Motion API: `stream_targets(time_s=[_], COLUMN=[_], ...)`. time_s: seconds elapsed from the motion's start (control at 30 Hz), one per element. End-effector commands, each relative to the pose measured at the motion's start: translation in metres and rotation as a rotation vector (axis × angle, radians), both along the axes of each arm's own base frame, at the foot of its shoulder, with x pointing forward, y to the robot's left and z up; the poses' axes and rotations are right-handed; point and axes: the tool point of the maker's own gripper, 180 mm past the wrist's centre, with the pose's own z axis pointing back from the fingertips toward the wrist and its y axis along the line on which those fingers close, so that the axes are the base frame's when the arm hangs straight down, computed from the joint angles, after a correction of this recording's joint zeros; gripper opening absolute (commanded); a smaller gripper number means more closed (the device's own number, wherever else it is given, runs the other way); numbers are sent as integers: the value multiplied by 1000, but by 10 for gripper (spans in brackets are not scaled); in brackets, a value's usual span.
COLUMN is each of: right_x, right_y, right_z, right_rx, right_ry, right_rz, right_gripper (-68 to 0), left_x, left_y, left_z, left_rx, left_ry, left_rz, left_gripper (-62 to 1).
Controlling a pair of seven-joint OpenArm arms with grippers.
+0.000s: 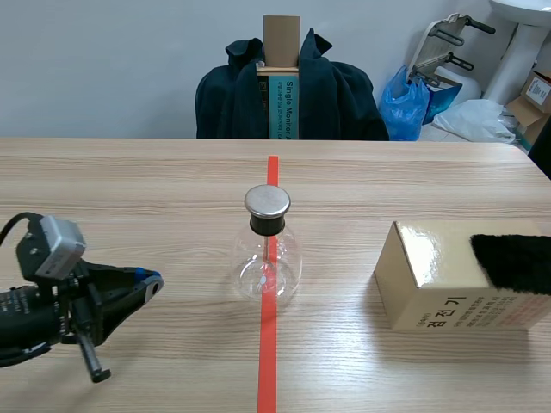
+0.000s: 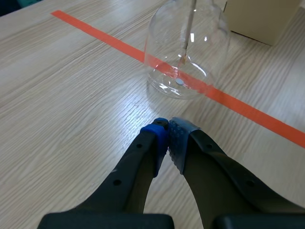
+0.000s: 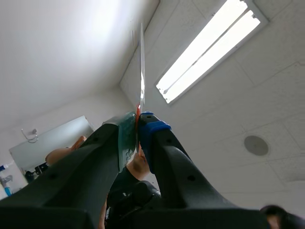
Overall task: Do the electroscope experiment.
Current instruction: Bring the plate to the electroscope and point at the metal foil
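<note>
The electroscope, a clear glass flask (image 1: pixel 268 262) with a black stopper and a round metal cap (image 1: pixel 267 200), stands mid-table on the red tape line. My left gripper (image 1: pixel 155 281) moves low over the table to its left, shut on nothing. In the left wrist view the blue pads meet (image 2: pixel 167 125) just short of the flask (image 2: pixel 186 52), where a thin rod hangs inside. The right arm is out of the scene view. In its wrist view the right gripper (image 3: pixel 138 120) points up at the ceiling, shut on a thin flat strip (image 3: pixel 142 71) seen edge-on.
A tan cardboard box (image 1: pixel 430 284) lies at the right of the table with a black furry cloth (image 1: pixel 516 262) on top. Beyond the far edge stands a chair draped with a dark jacket (image 1: pixel 336 95), and a blue bag (image 1: pixel 405 103) sits behind it.
</note>
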Motion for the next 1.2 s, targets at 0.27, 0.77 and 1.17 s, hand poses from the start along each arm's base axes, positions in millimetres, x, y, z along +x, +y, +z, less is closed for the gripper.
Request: stream_targets(time_s=[0.27, 0.77, 1.17], right_x=[24, 59, 85], right_y=[-4, 67, 126], right_z=[7, -18, -83], right_rx=[79, 120, 34], right_ry=[60, 125, 257], right_rz=[7, 184, 286], right_gripper=[-594, -593, -594], left_x=[25, 30, 30], left_y=[-25, -53, -53], left_z=[-4, -21, -23], left_rx=[-33, -32, -27], left_ry=[-45, -48, -49], left_rz=[-10, -15, -11], left_gripper=[-577, -577, -577])
